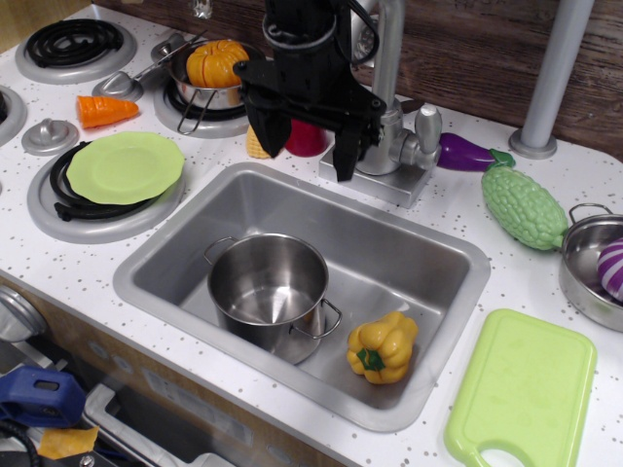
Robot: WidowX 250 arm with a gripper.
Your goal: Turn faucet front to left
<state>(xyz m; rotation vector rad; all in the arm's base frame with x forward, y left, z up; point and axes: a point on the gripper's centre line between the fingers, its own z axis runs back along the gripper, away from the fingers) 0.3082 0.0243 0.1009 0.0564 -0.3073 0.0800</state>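
The silver-grey faucet [390, 117] stands behind the sink on a square base plate [382, 181], with a rounded knob handle [426, 125] on its right side. Its neck rises out of the top of the frame, and the spout is partly hidden behind my arm. My black gripper [308, 151] hangs open just left of the faucet body, above the sink's back rim. Its right finger [345, 156] is close to the faucet's base, and its left finger [272, 138] is by the red cup. It holds nothing.
The sink [156, 255] holds a steel pot [268, 289] and a yellow pepper [383, 347]. A red cup [306, 139] and a corn piece [257, 144] stand behind the gripper. An eggplant [465, 154], a green gourd [523, 205] and a grey pole [553, 73] are to the right.
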